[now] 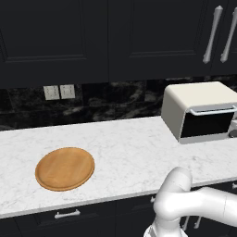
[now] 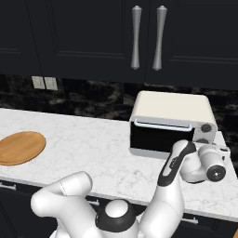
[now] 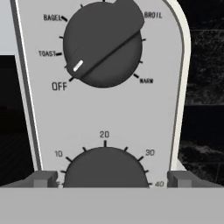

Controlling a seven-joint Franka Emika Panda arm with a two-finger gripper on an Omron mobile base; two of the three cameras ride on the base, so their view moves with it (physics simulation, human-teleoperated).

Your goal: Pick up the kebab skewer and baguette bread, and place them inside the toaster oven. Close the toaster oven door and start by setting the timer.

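Note:
The cream-white toaster oven (image 1: 185,104) (image 2: 172,106) stands at the right end of the counter. Its dark glass toaster oven door (image 1: 206,124) (image 2: 151,138) is shut, with the silver bar handle (image 2: 160,125) along its upper edge. My gripper (image 3: 112,178) is open and close against the oven's control panel (image 3: 164,109). One fingertip stands on each side of the lower timer knob (image 3: 105,168), neither touching it. The upper mode knob (image 3: 103,43) points just above OFF. The kebab skewer and the baguette bread are hidden.
A round wooden board (image 1: 65,168) (image 2: 19,147) lies bare on the white marble counter (image 1: 129,143) to the left. Dark cabinets with silver handles (image 2: 148,37) hang above. My arm (image 2: 174,167) reaches over the counter's front edge to the oven's right side.

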